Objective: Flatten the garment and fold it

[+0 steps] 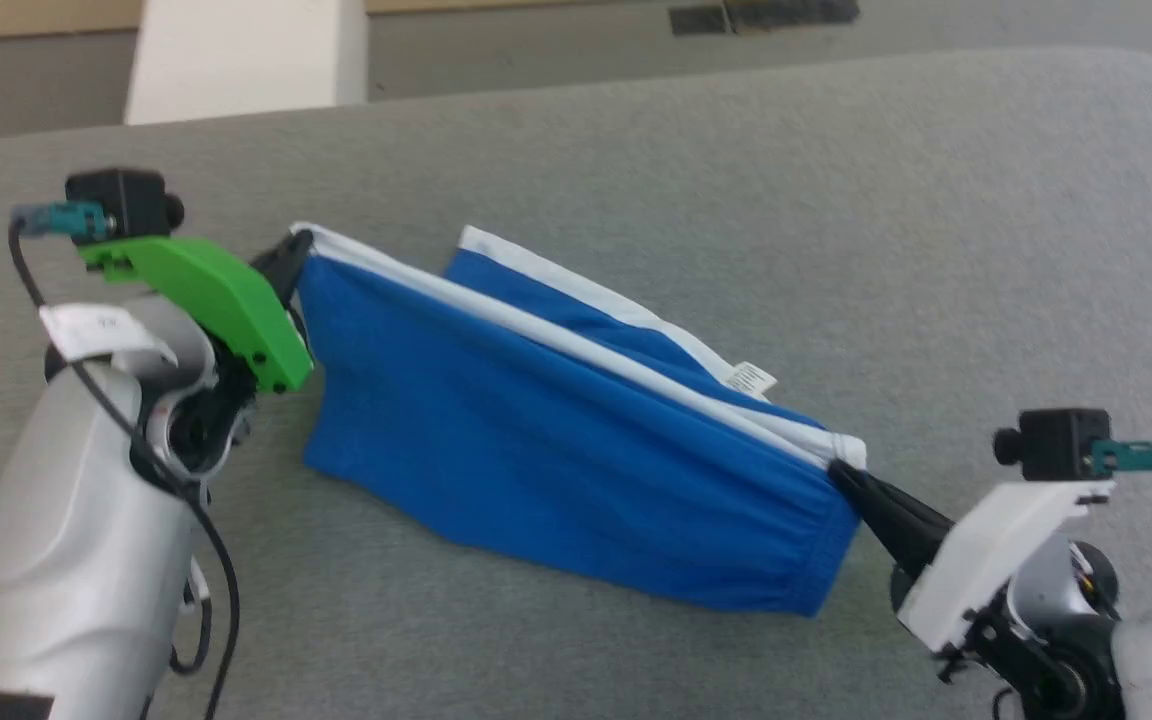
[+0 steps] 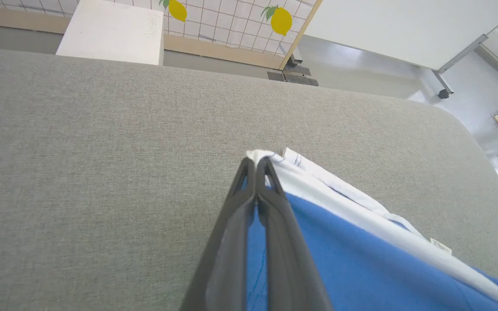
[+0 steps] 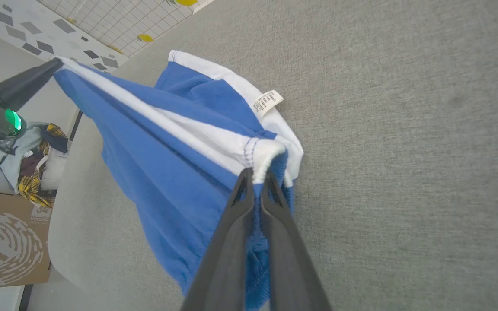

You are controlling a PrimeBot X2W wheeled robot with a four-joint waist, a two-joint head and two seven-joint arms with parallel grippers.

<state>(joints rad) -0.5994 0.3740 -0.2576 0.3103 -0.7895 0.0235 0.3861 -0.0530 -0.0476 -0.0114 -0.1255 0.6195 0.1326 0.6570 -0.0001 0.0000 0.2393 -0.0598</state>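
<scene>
Where the two claws meet the cloth, each is pressed closed on a white corner of the garment [image 1: 556, 450], which hangs stretched between them over the grey worktop [image 1: 736, 180]. The left claw [image 1: 294, 250] has its fingers squeezed together on the far-left corner, and in the left wrist view a little white fabric pokes out past the tips. The right claw [image 1: 844, 472] pinches the opposite end at a gathered, stitched white edge, its fingers together with no gap showing. A taut white stripe runs between the two claws. Below the stripe the blue panel drapes down toward the robot, reaching the worktop. Behind the stripe a second blue layer with its own white band lies on the worktop, and a small white tag [image 1: 751, 378] sticks out from it near the right end. Beyond the worktop's far edge stands a white block [image 1: 236, 55]. The right wrist view shows a cardboard box [image 3: 7, 246] and a heap of clothes [image 3: 37, 172] beside the worktop.
</scene>
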